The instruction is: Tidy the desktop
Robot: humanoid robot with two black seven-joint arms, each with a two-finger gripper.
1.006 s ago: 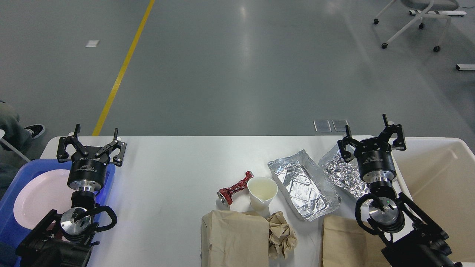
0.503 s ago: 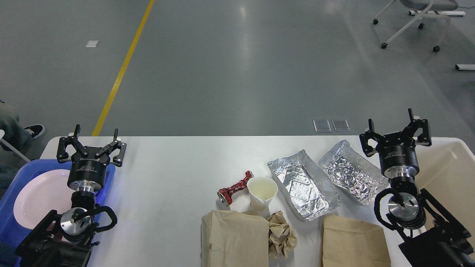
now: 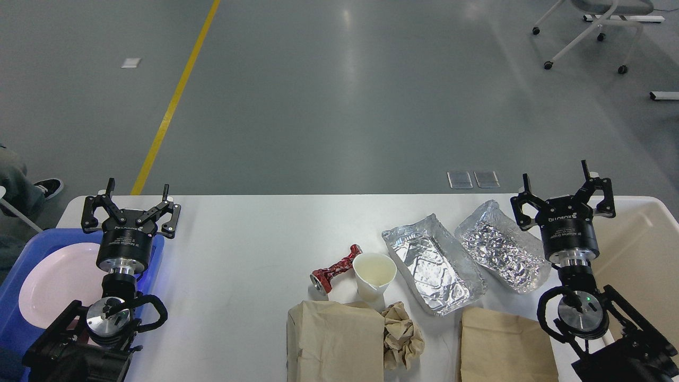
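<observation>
The white desktop (image 3: 249,239) carries litter across its middle and right. A crushed red can (image 3: 335,269) lies beside a white paper cup (image 3: 374,276). Two foil trays follow to the right: a flat one (image 3: 432,263) and a crumpled one (image 3: 498,244). Brown paper bags (image 3: 335,339) (image 3: 506,345) and a crumpled paper wad (image 3: 403,337) sit at the near edge. My left gripper (image 3: 131,204) is open over the desktop's far left corner, holding nothing. My right gripper (image 3: 568,191) is open and empty, just right of the crumpled foil tray.
A blue tray (image 3: 21,260) holding a white plate (image 3: 58,284) sits at the left edge. A beige bin (image 3: 642,249) stands off the right end. Beyond the far edge is grey floor with a yellow line (image 3: 175,101) and a wheeled chair (image 3: 589,32).
My right arm swung right, off the crumpled foil tray toward the bin, then settled with a slight turn of the wrist. The left arm stayed still.
</observation>
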